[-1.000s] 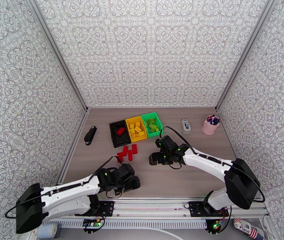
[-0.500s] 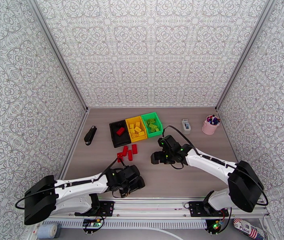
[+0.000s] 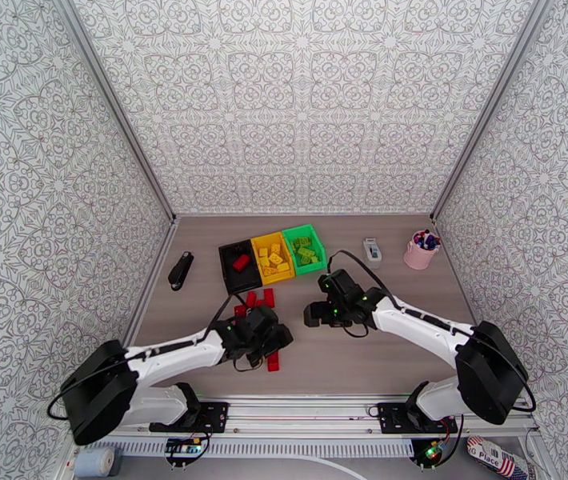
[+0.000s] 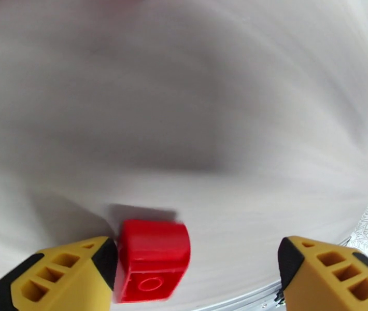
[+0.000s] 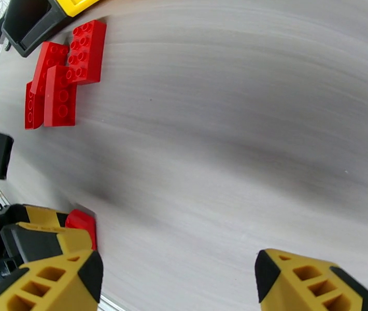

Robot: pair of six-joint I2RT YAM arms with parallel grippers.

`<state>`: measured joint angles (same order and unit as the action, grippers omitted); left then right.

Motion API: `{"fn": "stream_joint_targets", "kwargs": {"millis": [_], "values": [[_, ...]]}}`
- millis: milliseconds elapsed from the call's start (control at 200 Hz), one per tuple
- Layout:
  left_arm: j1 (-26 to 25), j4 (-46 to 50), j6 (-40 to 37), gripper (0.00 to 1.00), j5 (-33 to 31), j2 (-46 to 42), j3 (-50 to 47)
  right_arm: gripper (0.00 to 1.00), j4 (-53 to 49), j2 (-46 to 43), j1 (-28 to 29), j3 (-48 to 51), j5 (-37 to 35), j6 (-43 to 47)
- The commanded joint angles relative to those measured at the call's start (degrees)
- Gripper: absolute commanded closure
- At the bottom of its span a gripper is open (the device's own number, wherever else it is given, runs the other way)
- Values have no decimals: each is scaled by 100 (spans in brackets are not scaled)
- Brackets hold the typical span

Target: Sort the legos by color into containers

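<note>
Open tabletop (image 3: 340, 366) at centre and right; red bricks (image 3: 260, 298) clustered just before bins (image 3: 232, 280)

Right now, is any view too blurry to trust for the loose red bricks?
Left wrist: table smeared by motion blur; lone red brick inside the left gripper is soft-edged but readable, with a shadow behind it. Right wrist: wood grain streaked; red brick cluster at top left is crisp, studs countable. Top external: sharp, evenly lit, no glare.
</note>
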<state>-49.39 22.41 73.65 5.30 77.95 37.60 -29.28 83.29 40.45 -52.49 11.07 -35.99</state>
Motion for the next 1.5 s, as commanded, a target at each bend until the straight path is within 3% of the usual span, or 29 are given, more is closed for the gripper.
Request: {"fn": "stream_joint_targets", "kwargs": {"millis": [0, 140, 295, 1030, 1246, 1496], "values": [[-99, 827, -663, 14, -130, 187, 541, 19, -123, -274, -106, 182, -94, 83], [-421, 2164, -1111, 15, -617, 433, 1105, 19, -74, -404, -186, 331, -88, 69], [-683, 2663, -1335, 19, -827, 778, 1340, 19, -69, -470, -246, 369, -70, 70], [-859, 2373, -1698, 61, -848, 1379, 1549, 21, -176, -737, -319, 494, 16, 66], [-589, 2191, -1691, 68, -781, 852, 1360, 24, 191, -630, -318, 524, 549, -66], [463, 1496, -1861, 68, -192, 52, 900, 25, 1012, -334, -9, 525, 1132, -494]]}}
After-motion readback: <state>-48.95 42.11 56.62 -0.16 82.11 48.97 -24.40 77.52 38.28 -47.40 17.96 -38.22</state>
